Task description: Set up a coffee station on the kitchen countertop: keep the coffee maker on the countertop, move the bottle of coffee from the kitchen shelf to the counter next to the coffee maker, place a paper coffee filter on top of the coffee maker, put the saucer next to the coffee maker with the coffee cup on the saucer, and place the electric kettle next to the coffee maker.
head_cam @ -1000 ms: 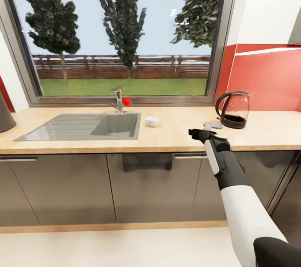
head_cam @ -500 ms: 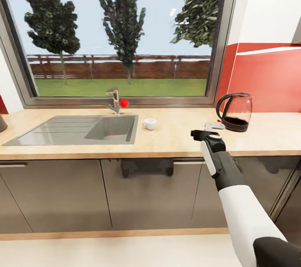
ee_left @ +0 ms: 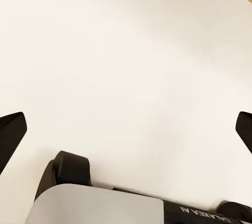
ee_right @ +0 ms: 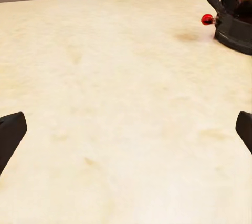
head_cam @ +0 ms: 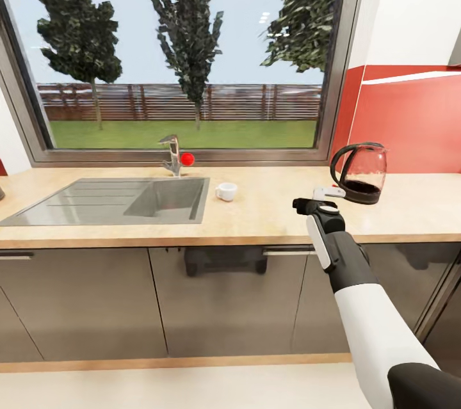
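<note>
Kitchen countertop [head_cam: 269, 214] — coffee cup [head_cam: 226, 191] just right of sink [head_cam: 109, 201]; electric kettle [head_cam: 359, 173] near red backsplash. Right gripper [head_cam: 318, 199] over countertop beside kettle, fingers spread, empty. Left gripper [ee_left: 126, 129] — fingers spread, empty.

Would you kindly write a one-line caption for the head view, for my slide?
Right gripper open above the kitchen countertop, close to the electric kettle; coffee cup beside the sink.
</note>
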Controlling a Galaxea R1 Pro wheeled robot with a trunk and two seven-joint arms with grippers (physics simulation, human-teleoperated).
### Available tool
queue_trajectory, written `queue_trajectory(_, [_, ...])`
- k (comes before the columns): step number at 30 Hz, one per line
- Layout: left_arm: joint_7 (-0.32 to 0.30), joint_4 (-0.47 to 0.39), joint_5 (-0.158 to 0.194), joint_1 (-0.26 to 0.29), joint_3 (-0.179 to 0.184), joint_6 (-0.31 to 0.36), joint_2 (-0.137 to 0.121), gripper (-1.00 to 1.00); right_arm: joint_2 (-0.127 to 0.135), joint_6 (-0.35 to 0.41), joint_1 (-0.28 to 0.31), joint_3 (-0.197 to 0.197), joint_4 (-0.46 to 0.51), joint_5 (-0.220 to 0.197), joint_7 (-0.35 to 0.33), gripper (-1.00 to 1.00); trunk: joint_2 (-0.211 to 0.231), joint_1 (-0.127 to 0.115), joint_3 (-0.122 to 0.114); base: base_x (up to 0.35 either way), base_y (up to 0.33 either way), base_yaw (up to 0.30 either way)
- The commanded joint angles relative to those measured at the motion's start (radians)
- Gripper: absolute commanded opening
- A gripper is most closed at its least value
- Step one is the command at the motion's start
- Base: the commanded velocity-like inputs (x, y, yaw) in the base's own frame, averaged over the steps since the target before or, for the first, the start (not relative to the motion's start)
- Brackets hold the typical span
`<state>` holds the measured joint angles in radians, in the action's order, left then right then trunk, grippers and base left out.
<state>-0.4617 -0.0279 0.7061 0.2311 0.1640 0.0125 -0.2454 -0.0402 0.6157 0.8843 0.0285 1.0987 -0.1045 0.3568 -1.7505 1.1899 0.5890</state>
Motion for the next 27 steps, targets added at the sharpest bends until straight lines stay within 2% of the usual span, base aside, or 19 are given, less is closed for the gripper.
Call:
queue_trajectory(1, [-0.004, 0.000, 0.010, 0.001, 0.008, 0.001, -0.001, 1.00, 0.000, 0.002, 0.001, 0.002, 0.001, -0.011, 0.010, 1.00, -0.001, 0.000, 0.001, 0.002, -0.002, 0.000])
queue_trajectory(7, [-0.003, 0.002, 0.010, 0.001, 0.008, 0.001, -0.002, 1.00, 0.000, 0.002, 0.001, 0.002, 0.001, -0.012, 0.008, 1.00, -0.001, 0.000, 0.001, 0.016, -0.004, 0.000])
queue_trajectory(15, [-0.003, 0.002, 0.010, 0.001, 0.008, 0.001, -0.002, 1.00, 0.000, 0.003, 0.001, 0.001, 0.001, -0.012, 0.008, 1.00, -0.001, 0.000, 0.001, 0.214, -0.091, 0.000])
queue_trajectory(27, [-0.003, 0.002, 0.010, 0.001, 0.008, 0.001, -0.002, 1.00, 0.002, 0.001, 0.001, 0.000, 0.004, -0.011, 0.009, 1.00, -0.001, 0.000, 0.001, 0.084, -0.051, 0.000])
